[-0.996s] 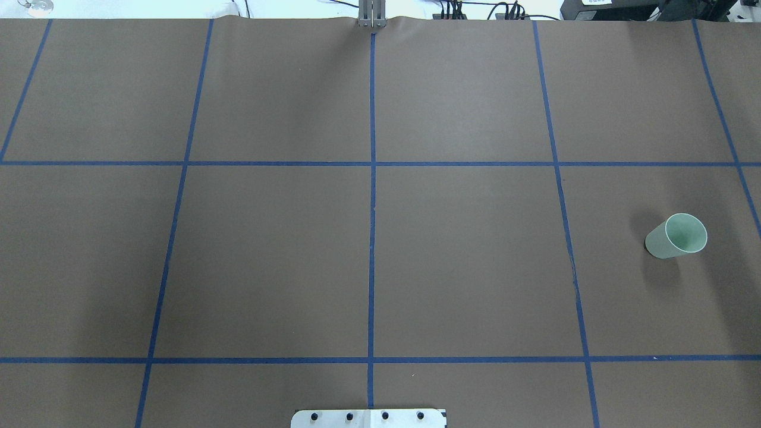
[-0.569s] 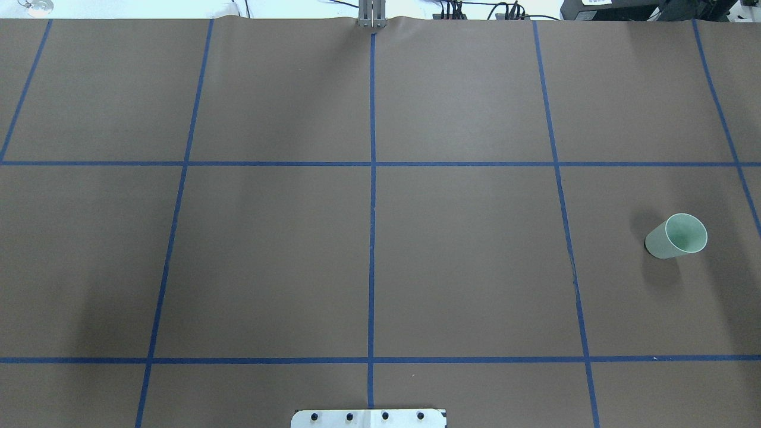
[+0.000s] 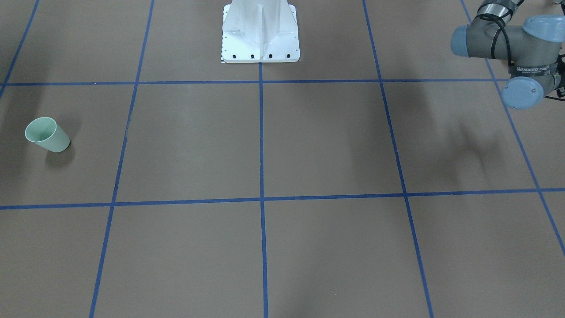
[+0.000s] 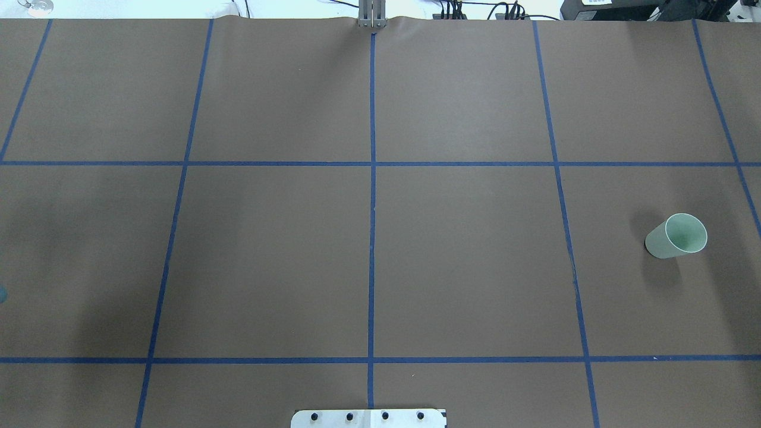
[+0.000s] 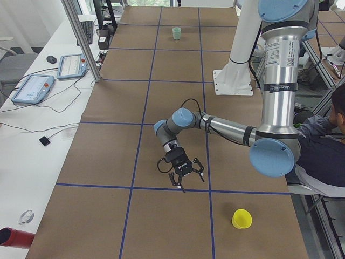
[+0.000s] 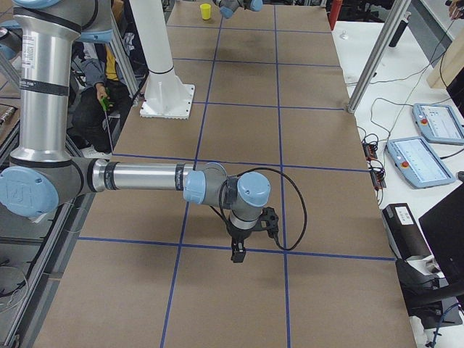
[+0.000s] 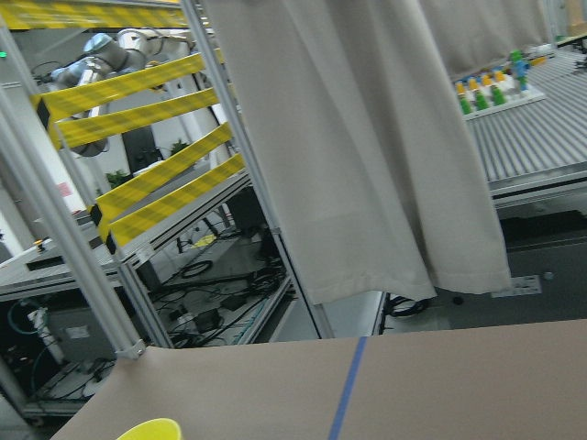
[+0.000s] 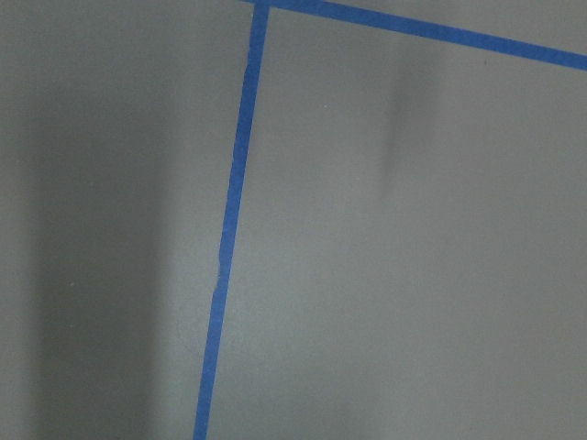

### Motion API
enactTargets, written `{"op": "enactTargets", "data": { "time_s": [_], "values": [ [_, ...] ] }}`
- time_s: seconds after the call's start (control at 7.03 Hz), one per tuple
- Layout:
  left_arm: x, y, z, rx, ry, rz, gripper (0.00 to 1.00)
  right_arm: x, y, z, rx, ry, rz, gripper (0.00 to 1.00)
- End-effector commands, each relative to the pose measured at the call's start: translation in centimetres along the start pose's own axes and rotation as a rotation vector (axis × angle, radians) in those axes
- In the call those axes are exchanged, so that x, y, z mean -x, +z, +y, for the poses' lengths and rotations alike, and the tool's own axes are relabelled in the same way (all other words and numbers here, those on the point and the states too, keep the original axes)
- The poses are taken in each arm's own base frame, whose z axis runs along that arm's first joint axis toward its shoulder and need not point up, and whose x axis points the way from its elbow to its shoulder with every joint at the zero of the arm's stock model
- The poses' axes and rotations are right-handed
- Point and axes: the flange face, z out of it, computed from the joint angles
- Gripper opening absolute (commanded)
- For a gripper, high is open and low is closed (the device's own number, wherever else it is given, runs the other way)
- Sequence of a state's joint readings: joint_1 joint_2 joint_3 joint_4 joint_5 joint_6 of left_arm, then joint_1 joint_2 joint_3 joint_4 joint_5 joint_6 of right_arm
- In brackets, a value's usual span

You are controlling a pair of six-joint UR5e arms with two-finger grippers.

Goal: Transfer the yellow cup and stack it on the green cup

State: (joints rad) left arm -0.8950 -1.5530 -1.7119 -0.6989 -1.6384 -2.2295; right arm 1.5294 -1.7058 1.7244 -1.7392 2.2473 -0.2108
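Nothing stacked yet; small bright yellow plastic cup sits ungrasped on bench, well apart from small pale mint-green plastic cup; left gripper and right gripper jaws: open.

Brown table, blue tape grid, seated person.

My left arm stretches low, left of my base, left gripper pointing nearly sideways. My right arm mirrors it, but with right gripper down.
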Motion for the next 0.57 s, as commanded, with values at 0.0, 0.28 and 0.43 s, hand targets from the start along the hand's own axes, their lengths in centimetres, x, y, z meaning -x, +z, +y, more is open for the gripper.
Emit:
{"op": "enactTargets", "data": {
  "time_s": [0.0,0.28,0.43],
  "values": [
    [-0.7,3.9,2.6,0.024,-0.119,-0.188,1.0,0.2,0.0,-0.1,-0.006,-0.004,-0.022,1.0],
    [-1.7,8.2,4.4,0.019,-0.245,-0.361,1.0,0.2,0.0,-0.1,-0.006,-0.006,-0.022,1.0],
    [-1.8,9.4,4.7,0.028,-0.26,-0.407,1.0,0.4,-0.2,-0.2,-0.01,-0.01,-0.021,1.0]
  ]
}}
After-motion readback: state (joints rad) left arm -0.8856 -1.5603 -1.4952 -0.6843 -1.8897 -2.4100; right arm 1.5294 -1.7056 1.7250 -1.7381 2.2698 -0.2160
